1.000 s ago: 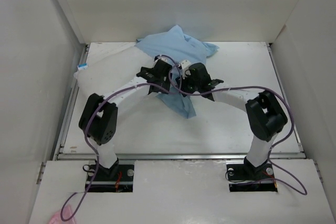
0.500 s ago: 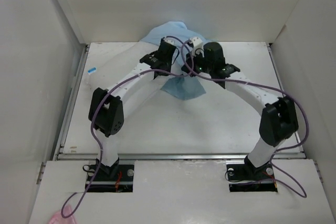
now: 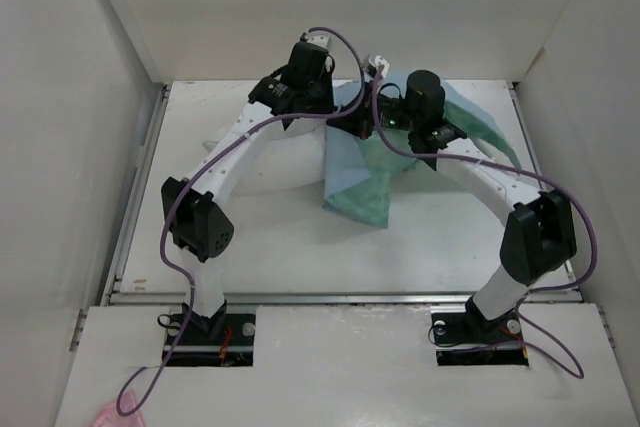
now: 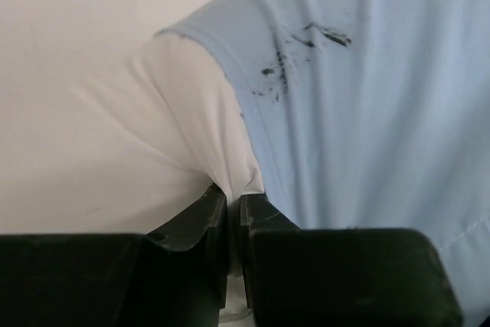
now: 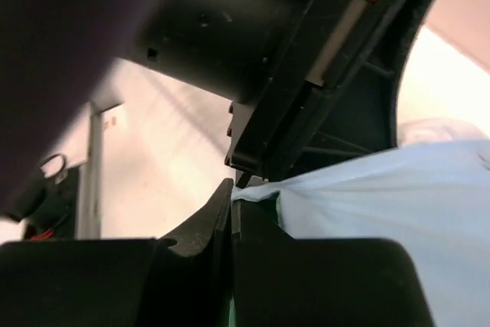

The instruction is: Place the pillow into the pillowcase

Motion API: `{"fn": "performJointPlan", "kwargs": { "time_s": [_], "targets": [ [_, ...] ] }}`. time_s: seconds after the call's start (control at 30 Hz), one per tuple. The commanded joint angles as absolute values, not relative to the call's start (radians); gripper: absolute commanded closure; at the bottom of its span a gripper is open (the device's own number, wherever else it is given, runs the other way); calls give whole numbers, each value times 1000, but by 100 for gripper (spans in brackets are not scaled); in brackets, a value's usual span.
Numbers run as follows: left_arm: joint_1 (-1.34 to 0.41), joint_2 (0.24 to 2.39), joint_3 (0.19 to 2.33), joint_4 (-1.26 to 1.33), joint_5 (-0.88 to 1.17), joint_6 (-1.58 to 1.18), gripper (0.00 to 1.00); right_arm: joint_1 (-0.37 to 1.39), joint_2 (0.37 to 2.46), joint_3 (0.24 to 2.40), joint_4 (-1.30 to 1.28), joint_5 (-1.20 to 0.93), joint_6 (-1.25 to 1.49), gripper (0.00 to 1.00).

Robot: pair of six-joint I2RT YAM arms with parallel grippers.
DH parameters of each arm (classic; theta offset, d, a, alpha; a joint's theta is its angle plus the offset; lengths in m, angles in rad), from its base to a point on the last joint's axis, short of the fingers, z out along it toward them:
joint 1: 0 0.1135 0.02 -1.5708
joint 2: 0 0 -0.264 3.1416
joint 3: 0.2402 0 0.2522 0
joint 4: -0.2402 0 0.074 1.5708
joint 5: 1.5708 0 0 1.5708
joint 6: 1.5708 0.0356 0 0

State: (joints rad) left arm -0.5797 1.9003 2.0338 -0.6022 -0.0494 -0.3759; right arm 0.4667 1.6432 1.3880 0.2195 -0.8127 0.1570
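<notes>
Lifted higher than before, the pillowcase showed its mint-green inside over the table.
Farther back, the left claw was closed on a corner of the pillow; the right claw gripped the blue hem.

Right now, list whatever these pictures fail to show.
- Top view: the left arm and pillowcase cover much of the pillow.
- Left wrist: whether the left gripper also pinches the blue hem is unclear.
- Right wrist: the left arm blocks the pillowcase mouth beyond the right gripper.

Thin smooth matt cloth pillowcase; white matt fabric pillow
</notes>
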Motion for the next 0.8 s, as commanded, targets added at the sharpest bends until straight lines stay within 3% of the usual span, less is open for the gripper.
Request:
{"fn": "performJointPlan", "kwargs": {
  "time_s": [0.0, 0.07, 0.23, 0.3, 0.37, 0.4, 0.43, 0.47, 0.53, 0.57, 0.63, 0.67, 0.77],
  "targets": [
    [-657, 1908, 1975, -344, 60, -500, 100, 571, 1644, 1327, 452, -1124, 251, 100],
    [-657, 1908, 1959, -331, 70, -514, 100, 571, 1644, 1292, 474, -1135, 265, 97],
    [-666, 1917, 1927, -308, 121, -526, 100, 571, 1644, 1207, 610, -1121, 376, 72],
    [-666, 1907, 1918, -318, 130, -509, 100, 571, 1618, 1195, 594, -1131, 387, 67],
    [-666, 1879, 1884, -347, 108, -490, 78, 560, 1551, 1169, 553, -1095, 387, 58],
    [-666, 1858, 1862, -360, 98, -480, 62, 560, 1522, 1169, 520, -1080, 368, 55],
    [-666, 1801, 1839, -374, 85, -480, 37, 537, 1493, 1169, 473, -1042, 351, 54],
    [-666, 1767, 1788, -374, 48, -456, 1, 537, 1430, 1169, 305, -1014, 277, 43],
    [-666, 1651, 1735, -391, -3, -456, 1, 525, 1364, 1193, 98, -933, 174, 29],
    [-666, 1608, 1706, -400, -23, -456, 1, 525, 1327, 1193, 7, -823, 135, 15],
    [-666, 1525, 1626, -400, -70, -468, 1, 525, 1208, 1174, -162, -718, 95, 9],
    [-666, 1446, 1603, -400, -80, -477, 1, 525, 1163, 1157, -202, -663, 95, 0],
    [-666, 1330, 1562, -400, -101, -488, 1, 525, 1004, 1098, -340, -390, 158, 0]
  ]
}}
